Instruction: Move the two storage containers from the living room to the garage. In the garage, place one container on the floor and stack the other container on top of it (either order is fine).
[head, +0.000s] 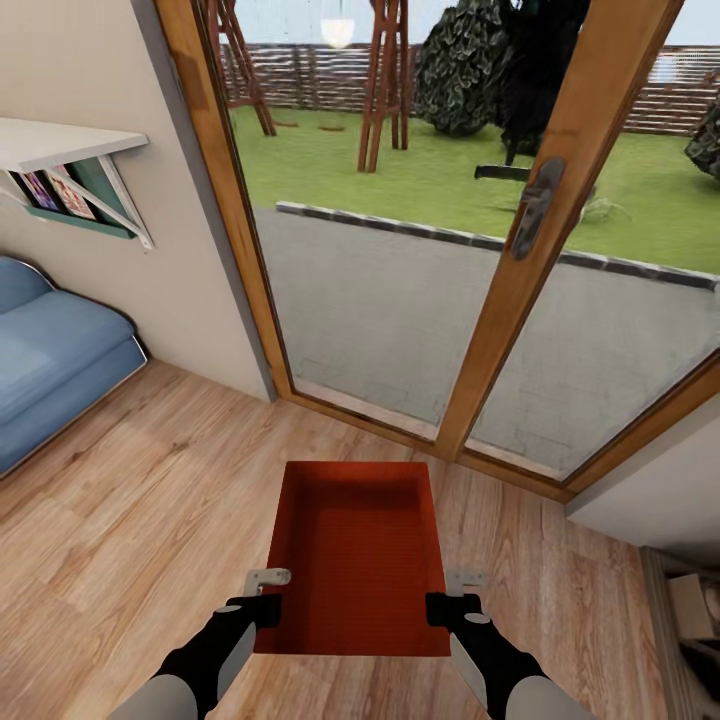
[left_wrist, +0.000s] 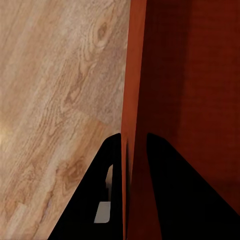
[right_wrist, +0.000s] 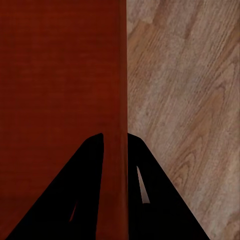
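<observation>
One orange-red storage container (head: 355, 550), open side up with a ribbed bottom, hangs between my arms above the living room's light wood plank floor (head: 150, 480). My left gripper (head: 268, 605) is shut on its left side wall near the close end. My right gripper (head: 447, 608) is shut on the right wall opposite. In the left wrist view the black fingers pinch the thin red wall (left_wrist: 131, 100), gripper (left_wrist: 132, 137). The right wrist view has the same clamp on the wall (right_wrist: 122, 75), gripper (right_wrist: 115, 135). The second container and the garage are out of view.
Wood-framed glass doors (head: 520, 260) with a dark handle (head: 535, 205) stand straight ahead, lawn and paving beyond. A blue sofa (head: 50, 350) sits at the left under a white wall shelf (head: 60, 140). A grey wall corner (head: 650, 500) juts in at the right.
</observation>
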